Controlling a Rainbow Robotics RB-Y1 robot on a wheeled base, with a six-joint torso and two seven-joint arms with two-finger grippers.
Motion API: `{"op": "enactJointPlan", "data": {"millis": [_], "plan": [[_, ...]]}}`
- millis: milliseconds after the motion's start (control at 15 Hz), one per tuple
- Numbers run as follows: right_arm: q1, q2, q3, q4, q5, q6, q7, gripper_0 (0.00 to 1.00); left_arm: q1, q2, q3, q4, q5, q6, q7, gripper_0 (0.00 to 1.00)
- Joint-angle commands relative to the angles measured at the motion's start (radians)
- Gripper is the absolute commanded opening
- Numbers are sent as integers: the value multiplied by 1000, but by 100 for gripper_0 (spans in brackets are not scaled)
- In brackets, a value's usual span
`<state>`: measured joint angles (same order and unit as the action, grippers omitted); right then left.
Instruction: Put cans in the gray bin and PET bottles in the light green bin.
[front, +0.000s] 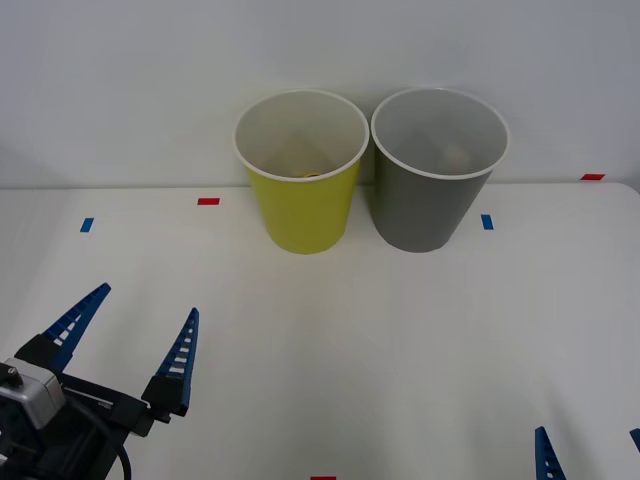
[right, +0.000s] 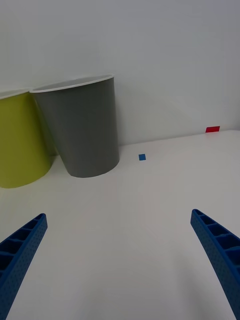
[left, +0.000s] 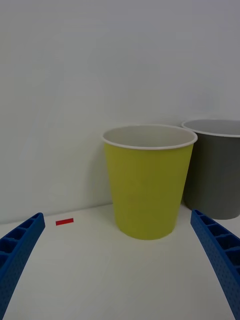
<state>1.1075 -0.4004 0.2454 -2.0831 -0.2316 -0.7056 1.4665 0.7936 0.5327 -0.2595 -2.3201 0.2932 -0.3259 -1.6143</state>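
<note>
Two tall tapered round plastic bins stand side by side, nearly touching, at the back of the white table (front: 330, 340), against a plain pale wall: light green bin (front: 301, 170) toward the robot's left, gray bin (front: 437, 168) toward its right. Both white-rimmed, pale inside. Something small and yellowish sits low inside the green bin; probably the PET bottle, but too little shows to be sure. Gray bin's contents unclear.

Left pincer (front: 135, 335) hovers high at near left, fingers spread wide, empty. Right pincer (front: 590, 450) at near right edge, blue tips apart, also empty.

No loose can or bottle lies on the table. Judgement: sorting looks finished or between items. Next move calls for a fresh object to appear, or the arms parking.

Surface: smooth, matte white, marked with small red and blue tape tabs.
</note>
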Motion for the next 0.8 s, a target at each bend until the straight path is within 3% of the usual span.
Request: {"op": "enactJointPlan", "data": {"millis": [67,400,800], "plan": [[0,0,0,0,0,0,0,100,35,-2,-43,125,-16,-189,-6,100],[0,0,0,0,0,0,0,100,133,-13,-76,231,-32,-337,-27,100],[0,0,0,0,0,0,0,100,222,-108,-70,337,-40,-449,-159,100]]}}
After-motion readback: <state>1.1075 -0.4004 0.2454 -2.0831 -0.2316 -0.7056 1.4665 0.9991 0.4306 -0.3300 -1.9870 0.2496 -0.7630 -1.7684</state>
